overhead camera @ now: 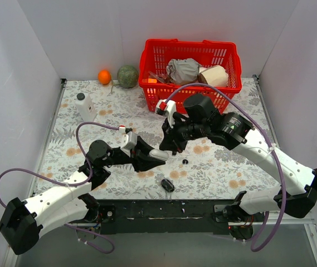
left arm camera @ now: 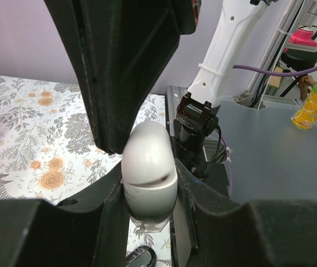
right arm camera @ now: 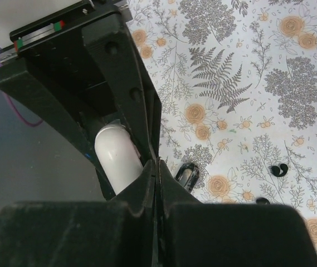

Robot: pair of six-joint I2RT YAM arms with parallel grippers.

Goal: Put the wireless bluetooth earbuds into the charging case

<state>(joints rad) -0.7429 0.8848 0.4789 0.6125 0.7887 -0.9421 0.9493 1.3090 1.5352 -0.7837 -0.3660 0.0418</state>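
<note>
the left gripper [left arm camera: 150,196] is closed on the case [left arm camera: 147,153], one finger on each side of its lower half, holding it above the table [overhead camera: 230,167] just left of centre. a thin seam runs across the shell. from the left wrist view the lid looks down, or barely cracked.

the right gripper [overhead camera: 169,146] is right beside the case, its tips touching the upper side of the shell. its jaws are pressed together in the right wrist view. nothing shows between them, though whether something tiny is pinched there cannot be told.

one earbud [overhead camera: 185,161] lies on the table just right of and nearer than the grippers. a black oval [overhead camera: 167,184] lies nearer the bases. i cannot find the second bud.

the case is likely light, hard and glossy, so it can slip or twist in the pads. the side grip low on the body seems right, leaving the lid free to swing. the bud is tiny, smooth and rounded, so it will probably skate away if nudged. take it across its widest part with the fingertips, gently, and seat it straight down into its well.
</note>
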